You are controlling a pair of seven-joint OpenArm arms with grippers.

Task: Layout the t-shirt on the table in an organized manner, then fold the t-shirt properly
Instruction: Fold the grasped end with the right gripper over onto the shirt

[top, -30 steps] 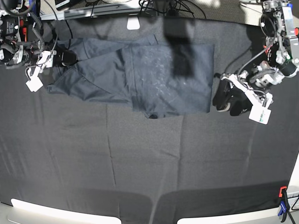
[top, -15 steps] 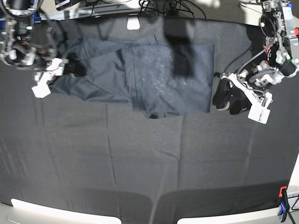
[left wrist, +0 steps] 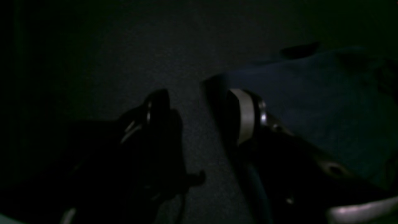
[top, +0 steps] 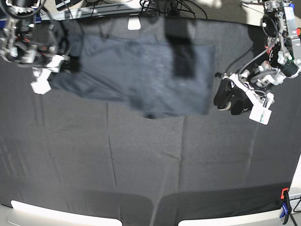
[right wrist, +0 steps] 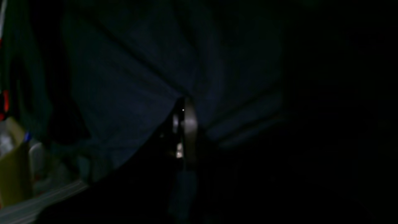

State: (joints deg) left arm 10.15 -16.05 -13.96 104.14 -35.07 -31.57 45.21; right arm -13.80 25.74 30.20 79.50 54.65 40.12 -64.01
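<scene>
Lying at the far side of the table, the t-shirt is pinched at its edge by the right gripper, seen only up close. The left gripper is parked beside it, jaws apart, nothing held.

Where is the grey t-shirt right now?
In the base view the t-shirt lies at the table's far edge, between the right gripper pinching its end and the left gripper.
</scene>
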